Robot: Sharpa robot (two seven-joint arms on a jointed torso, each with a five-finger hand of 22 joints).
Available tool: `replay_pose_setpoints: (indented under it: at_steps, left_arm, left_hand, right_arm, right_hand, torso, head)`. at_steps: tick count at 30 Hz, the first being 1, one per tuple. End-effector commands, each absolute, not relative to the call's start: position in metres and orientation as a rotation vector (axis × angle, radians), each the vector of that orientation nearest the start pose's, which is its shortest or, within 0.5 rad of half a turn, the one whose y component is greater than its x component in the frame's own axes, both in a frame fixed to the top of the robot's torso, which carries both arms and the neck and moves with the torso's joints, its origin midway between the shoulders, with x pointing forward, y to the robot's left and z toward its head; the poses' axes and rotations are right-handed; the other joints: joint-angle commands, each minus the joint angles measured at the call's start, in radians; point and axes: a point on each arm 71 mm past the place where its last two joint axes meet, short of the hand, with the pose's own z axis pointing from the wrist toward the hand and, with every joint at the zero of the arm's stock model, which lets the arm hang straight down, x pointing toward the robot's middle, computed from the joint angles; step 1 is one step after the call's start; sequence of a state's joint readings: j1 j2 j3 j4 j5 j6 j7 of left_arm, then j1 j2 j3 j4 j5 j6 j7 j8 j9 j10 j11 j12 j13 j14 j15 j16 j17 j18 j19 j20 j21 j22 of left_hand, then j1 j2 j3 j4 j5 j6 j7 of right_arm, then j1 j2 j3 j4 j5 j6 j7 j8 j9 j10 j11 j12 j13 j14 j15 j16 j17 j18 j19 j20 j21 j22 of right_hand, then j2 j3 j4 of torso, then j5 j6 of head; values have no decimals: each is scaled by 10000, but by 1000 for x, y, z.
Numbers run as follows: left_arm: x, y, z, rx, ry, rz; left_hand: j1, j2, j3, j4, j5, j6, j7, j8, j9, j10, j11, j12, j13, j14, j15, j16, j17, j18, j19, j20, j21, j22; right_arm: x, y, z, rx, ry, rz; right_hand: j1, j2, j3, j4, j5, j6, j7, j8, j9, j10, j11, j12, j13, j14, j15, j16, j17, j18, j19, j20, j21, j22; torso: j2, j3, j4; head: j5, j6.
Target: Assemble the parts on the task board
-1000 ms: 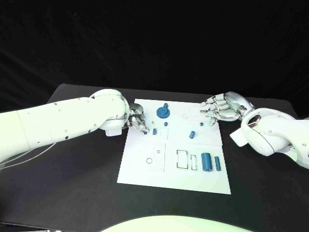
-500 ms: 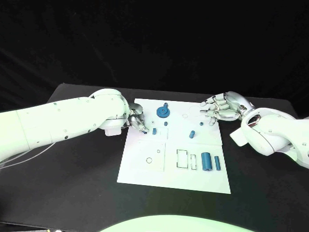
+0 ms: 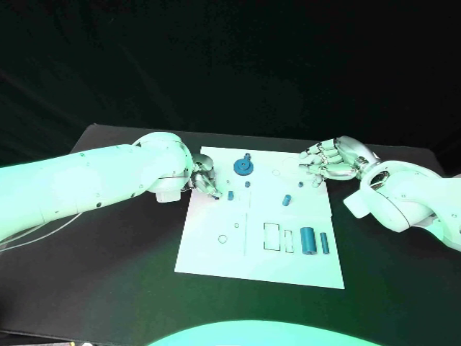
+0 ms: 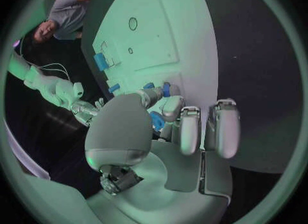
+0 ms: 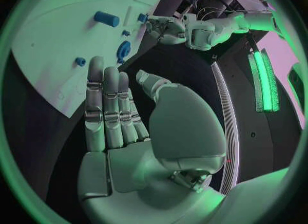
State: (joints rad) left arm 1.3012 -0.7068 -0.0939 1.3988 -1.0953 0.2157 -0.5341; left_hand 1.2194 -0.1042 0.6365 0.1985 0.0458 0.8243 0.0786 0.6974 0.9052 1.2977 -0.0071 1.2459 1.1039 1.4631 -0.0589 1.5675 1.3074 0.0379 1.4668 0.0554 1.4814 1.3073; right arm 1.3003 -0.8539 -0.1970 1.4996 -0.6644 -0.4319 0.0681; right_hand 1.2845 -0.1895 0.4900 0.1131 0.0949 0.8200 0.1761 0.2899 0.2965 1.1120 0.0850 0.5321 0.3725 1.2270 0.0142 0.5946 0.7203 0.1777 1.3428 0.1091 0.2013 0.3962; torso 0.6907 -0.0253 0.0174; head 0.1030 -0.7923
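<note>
The white task board (image 3: pixel 216 249) lies in the middle of the black table. A round blue gear (image 3: pixel 243 167) stands near its far edge, and a short blue peg (image 3: pixel 230 194) is close to its left edge. My left hand (image 3: pixel 204 182) hovers at that left edge, its fingertips (image 4: pixel 154 95) right beside the peg (image 4: pixel 166 88), with a small blue piece in its grasp. My right hand (image 3: pixel 329 162) is at the board's far right corner; its fingers (image 5: pixel 106 106) are straight and the palm is empty. The gear (image 5: pixel 123 51) lies well to the left of them.
Another blue peg (image 3: pixel 287 200) stands mid-board. Two blue cylinders (image 3: pixel 307 240) (image 3: pixel 324 243) lie beside rectangular outlines (image 3: pixel 272 237) near the front right. A small circle outline (image 3: pixel 222 238) marks the front left. Black table (image 3: pixel 106 281) surrounds the board.
</note>
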Motion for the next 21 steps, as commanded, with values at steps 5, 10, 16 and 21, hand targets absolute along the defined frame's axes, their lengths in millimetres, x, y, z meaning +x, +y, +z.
replay_pose_setpoints:
  at_steps: [5, 10, 16, 21]
  left_arm:
    - [506, 186, -208, -524, 23424, -3365]
    - [508, 187, -208, -635, 23373, -3419]
    - [508, 186, -209, -695, 23458, -3540]
    - [508, 184, -209, -669, 23511, -3647]
  left_hand:
    - [37, 109, 378, -388, 63, 279, -242, 38, 241, 45, -63, -12, 43, 1077, -77, 33, 2634, 0, 144, -93, 55, 977]
    - [31, 134, 395, -386, 62, 296, -246, 50, 243, 63, -68, -7, 50, 1077, -82, 33, 2634, -3, 152, -98, 61, 989]
    - [37, 168, 425, -403, 56, 307, -255, 64, 248, 96, -77, 12, 76, 1077, -90, 33, 2634, -7, 162, -106, 69, 1007]
    - [66, 177, 454, -453, 48, 307, -267, 77, 254, 131, -88, 34, 105, 1077, -98, 33, 2634, -11, 172, -114, 78, 1026]
  right_arm:
    - [491, -223, -194, 5209, 17174, 9876]
    - [490, -223, -194, 5210, 17171, 9875]
    - [491, -223, -194, 5212, 17172, 9872]
    - [491, -223, -194, 5210, 17176, 9873]
  right_hand:
    - [-117, -20, -9, 67, 39, -88, -11, 68, -16, 51, 23, -67, -17, 50, 12, -65, -14, 22, -48, 45, -1, -9]
    - [-117, -20, -9, 67, 39, -88, -11, 68, -16, 51, 23, -67, -17, 50, 12, -65, -14, 22, -48, 45, -1, -9]
    - [-117, -20, -9, 67, 39, -88, -11, 68, -16, 51, 23, -67, -17, 50, 12, -65, -14, 22, -48, 45, -1, -9]
    - [-117, -20, -9, 67, 39, -88, -11, 68, -16, 51, 23, -67, -17, 50, 12, -65, -14, 22, -48, 45, -1, -9]
  torso:
    - [4, 2, 1]
    - [1, 1, -3]
    - [4, 2, 1]
    - [5, 1, -6]
  head:
    - [-3, 15]
    - [-10, 22]
    - [-9, 23]
    - [-10, 16]
